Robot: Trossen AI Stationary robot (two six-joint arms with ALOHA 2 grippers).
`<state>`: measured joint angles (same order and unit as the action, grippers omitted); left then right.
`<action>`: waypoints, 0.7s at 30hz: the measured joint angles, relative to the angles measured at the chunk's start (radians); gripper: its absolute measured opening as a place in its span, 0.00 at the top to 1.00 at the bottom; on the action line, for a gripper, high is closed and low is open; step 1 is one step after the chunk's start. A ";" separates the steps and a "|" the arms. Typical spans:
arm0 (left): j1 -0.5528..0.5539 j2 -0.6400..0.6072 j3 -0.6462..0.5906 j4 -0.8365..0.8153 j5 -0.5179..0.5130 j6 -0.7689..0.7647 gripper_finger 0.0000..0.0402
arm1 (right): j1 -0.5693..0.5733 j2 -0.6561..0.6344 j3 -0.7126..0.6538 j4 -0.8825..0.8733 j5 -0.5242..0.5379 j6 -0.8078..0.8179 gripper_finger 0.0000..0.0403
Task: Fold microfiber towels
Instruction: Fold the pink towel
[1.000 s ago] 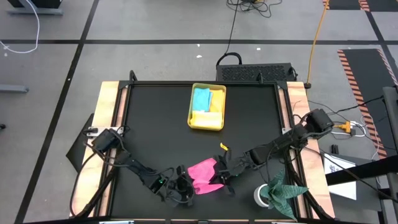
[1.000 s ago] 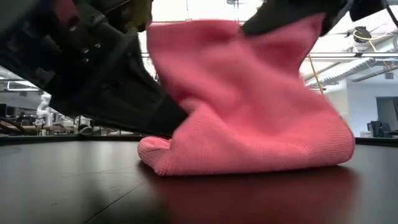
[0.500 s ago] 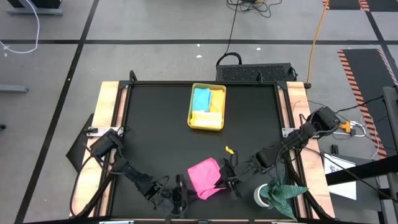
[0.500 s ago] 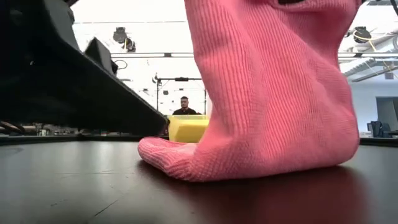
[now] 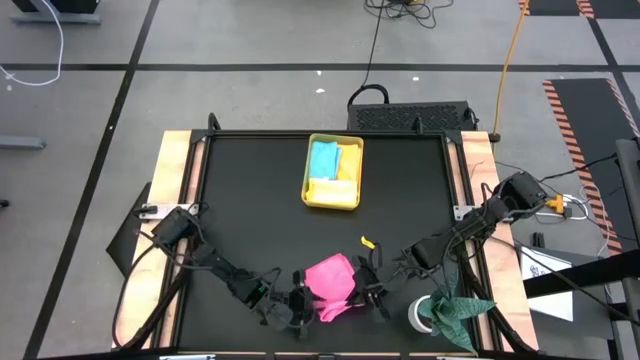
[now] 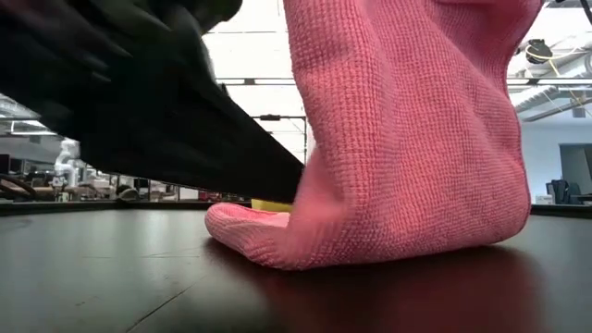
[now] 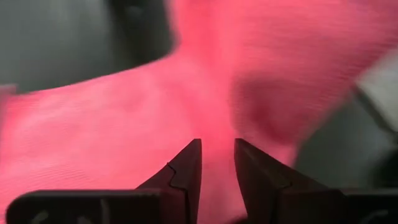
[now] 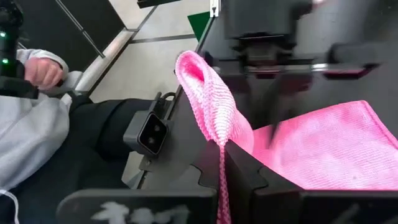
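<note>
A pink microfiber towel [image 5: 330, 284] lies near the table's front edge, its right part drawn up. The low view shows it standing tall [image 6: 407, 120], with its lower end on the table. My right gripper [image 5: 368, 287] is shut on its right side. At the towel's left side, my left gripper [image 5: 303, 303] has its fingers a little apart, with pink cloth filling the left wrist view just past the tips [image 7: 217, 149]. A light blue towel [image 5: 324, 160] and a yellow one [image 5: 347, 165] lie in the yellow tray [image 5: 333, 203]. My right gripper pinches the pink towel's right edge [image 8: 219, 138] between its two fingers, coming level and slightly downward from the table's right. A rounded fold of cloth [image 8: 199, 81] sticks out past the fingertips. The towel hangs from the hold, its lower end [image 6: 277, 242] resting on the table. Whether my left gripper touches the towel I cannot tell.
A green-leaved plant in a white pot stands at the front right. The yellow tray stands at the far middle. A person's hand and grey sleeve [image 8: 38, 74] show beyond the table's near edge.
My right gripper has gone toward the table's right edge and up with the towel's right side, so the towel stands taller, its lower end still on the table. My left gripper drew back toward the near left, then came back to the towel's left side.
</note>
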<state>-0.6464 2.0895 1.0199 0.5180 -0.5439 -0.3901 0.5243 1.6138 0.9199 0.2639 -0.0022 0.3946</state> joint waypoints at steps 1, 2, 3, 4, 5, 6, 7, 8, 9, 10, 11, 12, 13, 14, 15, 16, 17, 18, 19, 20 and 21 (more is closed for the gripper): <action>-0.002 0.000 0.000 0.014 0.033 0.016 0.76 | -0.002 0.000 0.000 0.000 0.000 -0.006 1.00; -0.005 0.000 0.000 0.030 0.053 0.030 0.76 | -0.004 0.000 0.000 -0.001 0.000 -0.012 1.00; -0.008 0.000 0.000 0.051 0.060 0.043 0.76 | -0.006 0.000 0.000 -0.001 0.000 -0.014 1.00; -0.011 0.000 0.000 0.065 0.062 0.051 0.76 | -0.008 0.000 0.000 0.000 0.000 -0.014 1.00; -0.013 -0.001 0.000 0.074 0.062 0.058 0.76 | -0.012 0.000 0.000 0.001 0.001 -0.014 1.00; -0.013 -0.001 0.000 0.076 0.062 0.063 0.76 | -0.014 0.000 0.000 0.000 0.002 -0.014 1.00; -0.013 -0.001 0.000 0.076 0.062 0.068 0.76 | -0.017 0.000 0.000 0.000 0.002 -0.014 1.00; -0.012 -0.001 0.000 0.076 0.062 0.069 0.76 | -0.019 0.000 0.000 0.000 0.003 -0.014 1.00; -0.012 -0.001 0.000 0.077 0.062 0.068 0.76 | -0.021 0.000 0.000 0.000 0.004 -0.014 1.00; -0.012 -0.001 0.000 0.078 0.062 0.068 0.76 | -0.024 0.000 0.000 0.000 0.004 -0.014 1.00; -0.012 -0.001 0.000 0.078 0.069 0.068 0.76 | -0.026 0.000 0.000 0.000 0.004 -0.014 1.00; -0.012 0.004 0.000 0.083 0.078 0.068 0.76 | -0.028 0.000 0.000 0.000 0.004 -0.014 1.00; -0.012 0.014 0.000 0.100 0.084 0.067 0.76 | -0.030 0.000 0.000 0.000 0.004 -0.014 1.00; -0.012 0.023 0.000 0.111 0.091 0.068 0.76 | -0.032 0.000 0.000 0.000 0.004 -0.014 1.00; -0.013 0.036 0.000 0.124 0.095 0.071 0.76 | -0.034 0.000 0.000 0.000 0.004 -0.014 1.00; -0.013 0.052 0.000 0.149 0.108 0.071 0.76 | -0.035 0.000 0.000 -0.001 0.004 -0.013 1.00; -0.013 0.064 0.000 0.160 0.110 0.070 0.76 | -0.036 0.000 0.000 -0.004 0.004 -0.011 1.00; -0.016 0.072 0.000 0.163 0.110 0.070 0.76 | -0.037 0.000 0.000 -0.007 0.005 -0.011 1.00; -0.018 0.074 0.000 0.162 0.110 0.070 0.76 | -0.037 0.000 0.000 -0.009 0.007 -0.010 1.00; -0.022 0.074 0.000 0.159 0.108 0.070 0.76 | -0.037 0.000 0.000 -0.009 0.019 -0.008 1.00; -0.024 0.071 0.000 0.161 0.107 0.070 0.76 | -0.037 0.000 0.000 -0.013 0.036 0.001 1.00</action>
<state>-0.6706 2.1610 1.0203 0.6794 -0.4365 -0.3202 0.4874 1.6138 0.9199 0.2507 0.0339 0.3957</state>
